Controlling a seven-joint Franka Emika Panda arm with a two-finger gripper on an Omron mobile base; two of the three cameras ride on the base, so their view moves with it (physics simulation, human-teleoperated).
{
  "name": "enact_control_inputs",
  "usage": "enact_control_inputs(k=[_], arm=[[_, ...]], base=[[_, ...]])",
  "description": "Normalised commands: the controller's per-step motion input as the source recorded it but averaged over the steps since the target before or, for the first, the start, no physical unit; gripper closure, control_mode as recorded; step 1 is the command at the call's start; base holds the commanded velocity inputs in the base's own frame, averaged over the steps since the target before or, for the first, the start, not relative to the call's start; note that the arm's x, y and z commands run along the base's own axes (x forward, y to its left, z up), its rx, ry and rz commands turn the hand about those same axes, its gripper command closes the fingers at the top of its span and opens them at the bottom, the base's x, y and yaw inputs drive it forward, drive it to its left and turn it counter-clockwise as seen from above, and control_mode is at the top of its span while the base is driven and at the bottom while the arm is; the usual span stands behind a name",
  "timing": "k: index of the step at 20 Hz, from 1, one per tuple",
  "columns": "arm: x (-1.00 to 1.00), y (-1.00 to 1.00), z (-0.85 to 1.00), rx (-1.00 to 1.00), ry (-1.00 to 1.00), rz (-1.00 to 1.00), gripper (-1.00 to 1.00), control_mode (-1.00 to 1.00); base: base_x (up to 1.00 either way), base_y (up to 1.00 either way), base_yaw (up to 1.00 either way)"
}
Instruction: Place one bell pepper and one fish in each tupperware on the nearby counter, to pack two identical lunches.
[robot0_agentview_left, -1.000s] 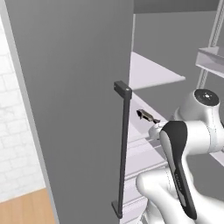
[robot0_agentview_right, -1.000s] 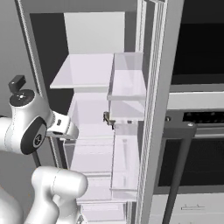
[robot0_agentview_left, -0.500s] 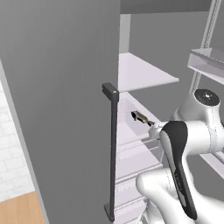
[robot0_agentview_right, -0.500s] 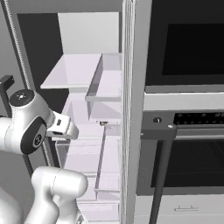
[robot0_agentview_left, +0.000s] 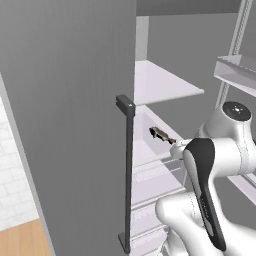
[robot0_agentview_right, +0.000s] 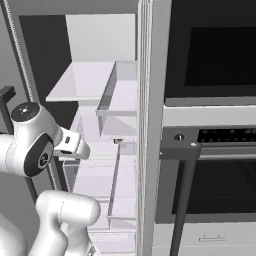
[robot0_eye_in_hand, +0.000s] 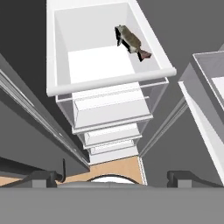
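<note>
Fish (robot0_eye_in_hand: 131, 42) in open drawer (robot0_eye_in_hand: 109, 81), apparently unobstructed

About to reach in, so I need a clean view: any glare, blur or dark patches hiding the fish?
Hand view: sharp, evenly lit, the small grey-brown fish plain against the white fridge drawer. Left base view: fish small but clear. Right base view: fridge back light, no glare.

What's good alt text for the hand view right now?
A brown fish lies in the far right corner of an open white fridge drawer, seen from above along the open gripper. More white drawers step down beneath it toward a strip of wooden floor.
</note>
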Motion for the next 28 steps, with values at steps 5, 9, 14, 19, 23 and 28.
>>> enact_control_inputs(k=[5,9,14,19,23,28], arm=[[0.0,0.0,0.0,0.0,0.0,0.0,-1.0,1.0],[0.08,0.0,-0.02,0.0,-0.02,0.0,-1.0,-1.0],[0.21,0.01,-0.06,-0.01,0.03,0.09,-1.0,-1.0],[0.13,0.0,-0.38,-0.23,0.03,0.05,-1.0,-1.0],[0.42,-0.02,-0.36,-0.2,-0.03,0.04,-1.0,-1.0],[0.78,-0.12,-0.09,0.0,-0.02,0.06,-1.0,-1.0]], base=[[0.0,0.0,0.0],[0.0,0.0,0.0],[0.0,0.0,0.0],[0.0,0.0,0.0],[0.0,0.0,0.0],[0.0,0.0,0.0]])
